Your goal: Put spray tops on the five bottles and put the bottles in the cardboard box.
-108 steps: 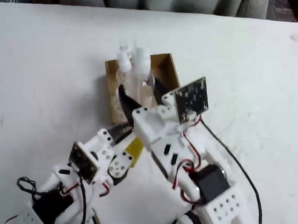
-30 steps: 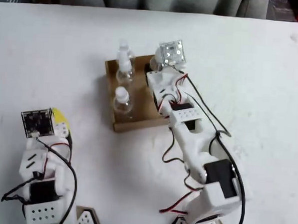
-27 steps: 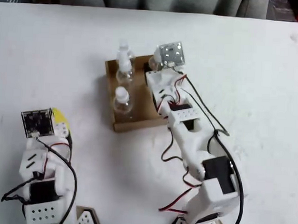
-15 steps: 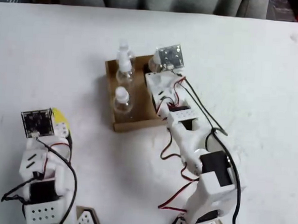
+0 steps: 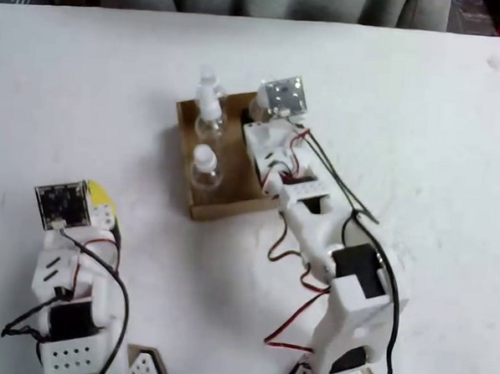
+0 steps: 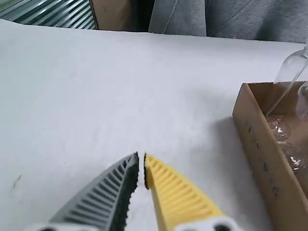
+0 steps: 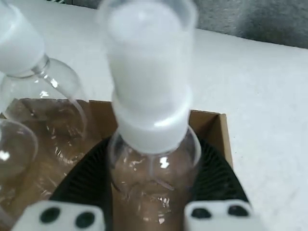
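Right wrist view: bottle (image 7: 153,178) with its spray top (image 7: 147,72) on sits upright between the black jaws of the right hand (image 7: 155,149). The jaws are closed against both sides of the body, so it's held, not released. Bottle is inside the cardboard box (image 5: 232,207), right half, near the far corner. I can't tell from here whether its base is down on the box floor.

High view: other bottles (image 5: 208,118) stand in the left half of the box, caps on. I count three (a fifth could be hidden under the right arm, can't confirm).

Left hand (image 6: 141,161) is parked over bare desk (image 5: 421,120), well apart from the box, jaws nearly together with a thin gap at the tips, holding nothing.

What changed: a few seconds back both arms were crowded over the box. Now the left arm has pulled back to its own side and the right arm alone is over the box. Over the last second the right wrist has crept slightly toward the near side and the elbow has swung in. That's small motion, and it looks like settling the bottle rather than carrying it.

My read is that capping on this bottle is done and placement is nearly done. Next step is likely to open the right hand and lift straight up. Risk is the jaws clipping the neighbouring bottles on the way out.
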Available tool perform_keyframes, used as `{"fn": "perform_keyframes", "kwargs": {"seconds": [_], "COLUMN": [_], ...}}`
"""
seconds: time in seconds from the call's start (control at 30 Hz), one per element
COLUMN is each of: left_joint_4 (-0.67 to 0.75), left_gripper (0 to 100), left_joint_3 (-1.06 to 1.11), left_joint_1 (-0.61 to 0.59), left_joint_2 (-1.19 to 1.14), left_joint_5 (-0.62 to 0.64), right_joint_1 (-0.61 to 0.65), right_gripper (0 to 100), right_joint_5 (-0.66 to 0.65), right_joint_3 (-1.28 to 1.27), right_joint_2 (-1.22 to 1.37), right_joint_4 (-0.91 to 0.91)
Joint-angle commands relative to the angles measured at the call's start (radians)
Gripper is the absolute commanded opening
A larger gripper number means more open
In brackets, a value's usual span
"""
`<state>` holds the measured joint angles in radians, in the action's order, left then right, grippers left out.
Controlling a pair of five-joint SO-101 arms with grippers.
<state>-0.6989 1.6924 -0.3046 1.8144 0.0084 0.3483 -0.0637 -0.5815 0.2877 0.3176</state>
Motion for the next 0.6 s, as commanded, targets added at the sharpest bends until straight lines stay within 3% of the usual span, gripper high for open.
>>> {"fn": "perform_keyframes", "kwargs": {"seconds": [0.0,0.57], "left_joint_4": [0.025,0.005], "left_gripper": [2,2], "left_joint_3": [0.000,0.000], "left_joint_1": [-0.012,-0.012], "left_joint_2": [0.010,0.010], "left_joint_5": [0.003,0.003], "right_joint_1": [0.008,0.008], "right_gripper": [1.8,1.9], "right_joint_5": [-0.012,-0.014], "right_joint_3": [0.032,0.031], "right_joint_2": [-0.004,-0.002], "right_joint_4": [0.010,0.008]}}
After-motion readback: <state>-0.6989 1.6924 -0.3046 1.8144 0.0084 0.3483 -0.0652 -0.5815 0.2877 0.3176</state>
